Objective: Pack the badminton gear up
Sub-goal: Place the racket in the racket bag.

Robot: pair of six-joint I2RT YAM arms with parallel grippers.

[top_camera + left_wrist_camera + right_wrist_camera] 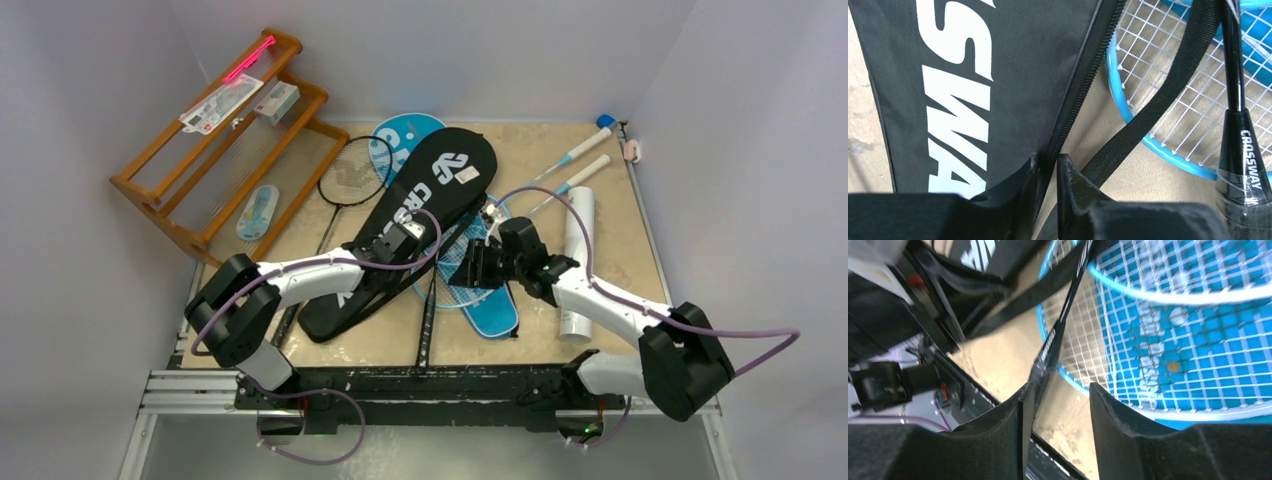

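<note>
The black "CROSSWAY" cover (425, 205) lies slantwise mid-table over the blue cover (497, 315). My left gripper (398, 246) (1048, 167) is at the black cover's right side, jaws pinched on its zipper edge (1083, 85), with the cover's black strap (1153, 115) just to the right. My right gripper (472, 266) (1062, 390) stands open over the light-blue racket heads (1128, 365). A black racket's shaft (1050, 340) (1243, 145) lies on the table beyond its left finger. Another black racket (352, 175) lies left of the cover. The white tube (578, 260) lies at the right.
A wooden rack (215, 150) holding packaged items and a pink stick (248, 60) stands at the back left. The light-blue racket handles (575, 150) point to the far right corner, by a small pale object (631, 150). Walls close three sides; a black rail (430, 380) runs along the near edge.
</note>
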